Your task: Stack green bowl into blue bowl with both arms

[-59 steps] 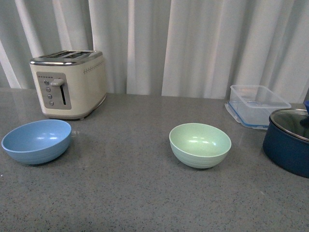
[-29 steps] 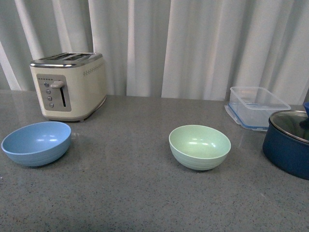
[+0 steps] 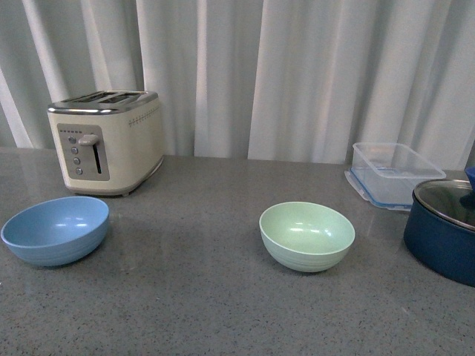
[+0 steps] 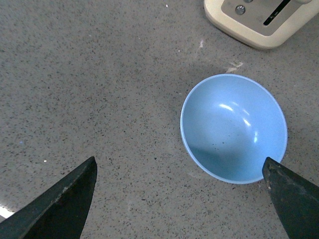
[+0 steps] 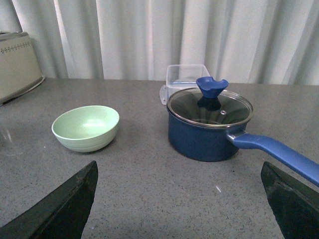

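My left fingers (image 4: pixel 55 206) are spread wide with nothing between them, hanging over the grey speckled stone surface (image 3: pixel 185 304). Under them stands the light sky-blue round matte bowl (image 4: pixel 233 128), upright and empty. It lies nearer one finger than the other, and that finger's tip overlaps the bowl's rim in the left wrist view. I cannot tell whether it touches.

My right fingers (image 5: pixel 60 209) are spread wide too and hold nothing. They are low over the surface and look across it at the pale mint-green round matte bowl (image 5: pixel 85 128) and the dark navy pot with a glass lid and a blue knob (image 5: pixel 209 127).

From the front, the blue bowl (image 3: pixel 56 230) sits at the left, near the cream two-slot toaster with a steel top (image 3: pixel 106 141) but apart from it. The green bowl (image 3: pixel 306 236) stands upright and empty near the middle of the surface, well apart from the blue bowl. Faint ridges run round its lower outside.

The navy pot (image 3: pixel 444 230) is to the green bowl's right, not touching it, with its long blue handle pointing away from the bowl in the right wrist view. Behind the pot is a clear rectangular plastic container (image 3: pixel 393 172). White pleated curtains (image 3: pixel 297 74) hang behind everything.
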Available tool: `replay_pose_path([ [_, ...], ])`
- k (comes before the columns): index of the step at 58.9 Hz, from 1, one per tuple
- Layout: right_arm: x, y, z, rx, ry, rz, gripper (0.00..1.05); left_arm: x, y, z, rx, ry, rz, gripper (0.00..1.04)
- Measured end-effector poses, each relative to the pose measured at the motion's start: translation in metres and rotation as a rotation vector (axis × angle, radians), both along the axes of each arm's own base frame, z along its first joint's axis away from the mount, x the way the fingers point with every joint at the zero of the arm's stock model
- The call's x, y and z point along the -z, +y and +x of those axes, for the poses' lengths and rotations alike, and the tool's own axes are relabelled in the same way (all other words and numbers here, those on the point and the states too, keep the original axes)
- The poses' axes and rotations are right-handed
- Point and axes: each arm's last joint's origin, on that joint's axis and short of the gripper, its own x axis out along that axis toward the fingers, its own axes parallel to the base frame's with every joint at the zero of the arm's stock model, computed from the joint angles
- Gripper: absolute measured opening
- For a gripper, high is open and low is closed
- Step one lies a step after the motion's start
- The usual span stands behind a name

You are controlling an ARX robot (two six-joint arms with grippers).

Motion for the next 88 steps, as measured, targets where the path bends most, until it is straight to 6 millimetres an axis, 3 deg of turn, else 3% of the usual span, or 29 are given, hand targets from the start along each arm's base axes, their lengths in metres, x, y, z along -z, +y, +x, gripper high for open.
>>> replay_pose_path([
  [15,0.000,0.000,0.000,0.000,0.000,0.000,0.95,0.041,0.005,0.038,-0.033,0.096,-0.040,0.98],
  [30,0.000,0.000,0.000,0.000,0.000,0.000,0.95,0.076,-0.007,0.068,-0.014,0.164,-0.097,0.98],
  [53,0.000,0.000,0.000,0.000,0.000,0.000,0.95,0.103,-0.017,0.096,-0.047,0.220,-0.121,0.98],
  [72,0.000,0.000,0.000,0.000,0.000,0.000,0.95,0.118,-0.014,0.100,-0.080,0.249,-0.137,0.48],
  [88,0.000,0.000,0.000,0.000,0.000,0.000,0.95,0.113,-0.012,0.101,-0.080,0.215,-0.169,0.04],
])
